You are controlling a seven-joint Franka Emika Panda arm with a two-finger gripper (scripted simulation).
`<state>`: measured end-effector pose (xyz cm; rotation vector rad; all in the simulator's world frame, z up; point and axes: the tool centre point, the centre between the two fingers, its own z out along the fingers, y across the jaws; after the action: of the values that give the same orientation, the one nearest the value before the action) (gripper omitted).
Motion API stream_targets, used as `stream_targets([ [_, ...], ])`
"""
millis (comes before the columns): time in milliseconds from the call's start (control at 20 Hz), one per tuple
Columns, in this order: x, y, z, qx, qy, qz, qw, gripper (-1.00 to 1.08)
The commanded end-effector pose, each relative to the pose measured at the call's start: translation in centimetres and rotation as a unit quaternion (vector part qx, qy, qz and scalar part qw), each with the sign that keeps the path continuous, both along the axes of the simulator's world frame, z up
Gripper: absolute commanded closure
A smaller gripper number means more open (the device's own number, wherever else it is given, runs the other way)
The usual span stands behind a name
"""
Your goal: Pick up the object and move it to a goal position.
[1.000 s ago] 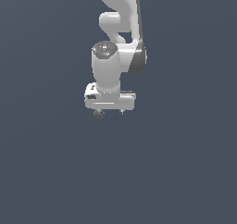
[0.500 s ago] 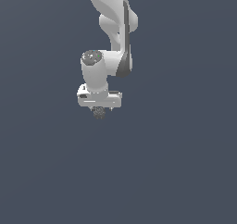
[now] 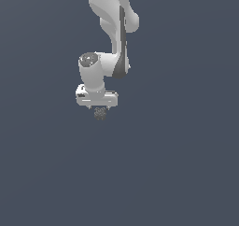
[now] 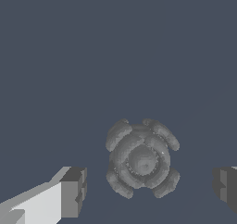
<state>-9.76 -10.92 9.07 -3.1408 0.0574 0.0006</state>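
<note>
Wrist view shows the white end effector (image 4: 148, 190) with its two dark grey fingertips (image 4: 74, 192) spread wide, one on each side of the small, roundish, dark grey lump with a bumpy, ridged surface (image 4: 141, 159). Clear gaps of slate-blue ground separate the lump from either fingertip, so the end effector is released and nothing is gripped. The lump sits between the fingertips, a little nearer to one than the other, and shows a rounded centre ringed by curved ribs.

From the exterior view, the end effector (image 3: 99, 110) points straight down, and the lump (image 3: 100, 113) appears as a speckled dark blob just under the white crossbar of the hand, much narrower than that bar. Whether the lump rests on the flat slate-blue surface (image 3: 177, 164) or hangs above it cannot be told. Above the hand rises the white, jointed robot arm (image 3: 109, 38) with a dark band along its side.
</note>
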Motion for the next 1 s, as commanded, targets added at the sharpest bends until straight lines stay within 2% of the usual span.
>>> stream_targets([
  [0, 0.0, 0.0, 0.0, 0.0, 0.0, 0.0, 1.0, -0.92],
  [950, -0.2, -0.1, -5.1, 0.0, 0.0, 0.0, 1.0, -0.92],
])
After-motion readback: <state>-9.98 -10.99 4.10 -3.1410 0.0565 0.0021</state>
